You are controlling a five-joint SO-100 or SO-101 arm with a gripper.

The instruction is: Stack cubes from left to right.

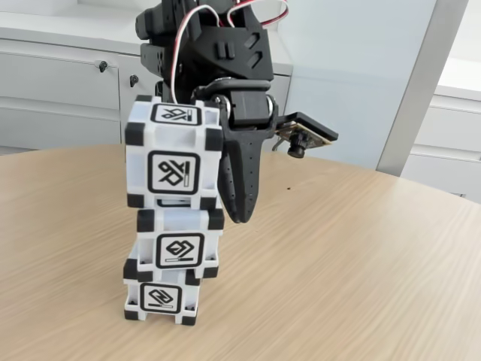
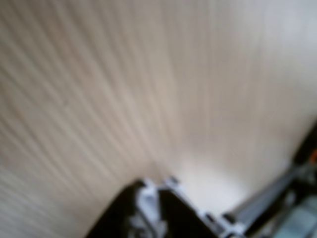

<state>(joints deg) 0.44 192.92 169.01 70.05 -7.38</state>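
Three cubes [image 1: 173, 226] stand stacked on the table [image 1: 338, 256]; your jaws clasp the top cube [image 1: 174, 156] at 3 o'clock. Rigid, light, slick plastic: grip flat faces.

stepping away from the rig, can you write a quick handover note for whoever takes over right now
Gripper: at the top cube, one black finger against its right side in the fixed view; the other finger is hidden, so grip can't be confirmed.
Cubes: all three in one column on the wooden table; middle cube on the bottom cube, each level a bit offset.
Done: the stacking.
Left: open the gripper if shut, back away without nudging the tower.
The wrist view is blurred.
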